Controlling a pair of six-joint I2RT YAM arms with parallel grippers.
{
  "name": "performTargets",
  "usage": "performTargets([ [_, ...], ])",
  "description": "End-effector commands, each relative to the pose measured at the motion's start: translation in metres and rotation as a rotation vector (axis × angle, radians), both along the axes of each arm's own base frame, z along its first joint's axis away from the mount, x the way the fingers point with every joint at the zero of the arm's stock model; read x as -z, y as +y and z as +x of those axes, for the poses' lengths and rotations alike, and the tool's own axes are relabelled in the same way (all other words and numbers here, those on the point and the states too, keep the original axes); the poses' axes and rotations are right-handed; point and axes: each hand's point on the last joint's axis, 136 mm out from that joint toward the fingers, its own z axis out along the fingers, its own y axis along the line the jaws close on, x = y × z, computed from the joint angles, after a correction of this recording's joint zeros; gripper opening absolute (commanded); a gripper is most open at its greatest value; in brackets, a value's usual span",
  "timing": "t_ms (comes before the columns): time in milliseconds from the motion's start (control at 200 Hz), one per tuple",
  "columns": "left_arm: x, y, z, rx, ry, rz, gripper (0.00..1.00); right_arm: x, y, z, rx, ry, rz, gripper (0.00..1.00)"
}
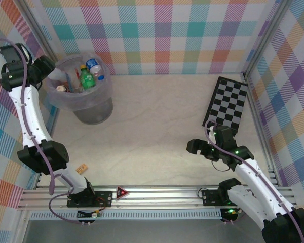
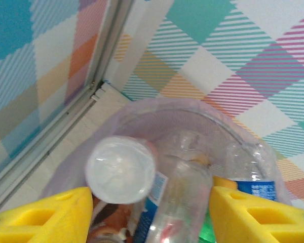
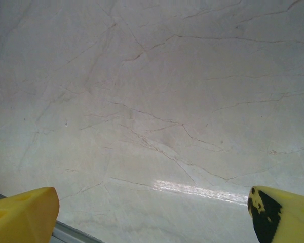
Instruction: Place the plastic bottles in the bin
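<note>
Hovering over the bin (image 1: 93, 114) at ten o'clock, the left gripper (image 2: 152, 210) holds its fingers apart, probably to let a clear bottle (image 2: 120, 169) drop onto the bottles (image 1: 87, 78) piled inside. The right gripper (image 3: 152, 212) sits at four o'clock, fingers wide and empty.

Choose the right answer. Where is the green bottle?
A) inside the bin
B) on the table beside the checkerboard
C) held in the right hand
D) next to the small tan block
A, since the top view shows the green bottle lying inside the bin.
</note>
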Motion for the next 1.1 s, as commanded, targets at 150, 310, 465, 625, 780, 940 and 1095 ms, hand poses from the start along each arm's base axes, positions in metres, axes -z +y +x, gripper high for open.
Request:
performTargets([
  [150, 0.002, -0.07, -0.062, 0.113, -0.055, 0.199, 0.74, -0.049, -0.006, 0.028, -0.034, -0.196, -0.083, 0.98],
  [310, 0.0, -0.114, -0.105, 0.175, -0.175, 0.26, 0.81, -0.068, -0.028, 0.052, 0.024, -0.306, -0.232, 0.99],
  [465, 0.045, -0.144, -0.124, 0.248, -0.162, 0.299, 0.92, -0.072, -0.055, 0.077, 0.142, -0.45, -0.365, 0.99],
  [625, 0.109, -0.166, -0.126, 0.302, -0.102, 0.306, 1.0, -0.062, -0.086, 0.093, 0.255, -0.547, -0.528, 0.99],
  [780, 0.15, -0.168, -0.117, 0.296, -0.104, 0.416, 1.0, -0.048, -0.098, 0.106, 0.245, -0.614, -0.674, 0.99],
  [940, 0.18, -0.166, -0.099, 0.277, -0.113, 0.466, 1.0, -0.02, -0.107, 0.116, 0.24, -0.591, -0.746, 0.99],
  [1095, 0.208, -0.162, -0.086, 0.262, -0.095, 0.524, 1.0, 0.001, -0.112, 0.127, 0.263, -0.578, -0.741, 0.99],
])
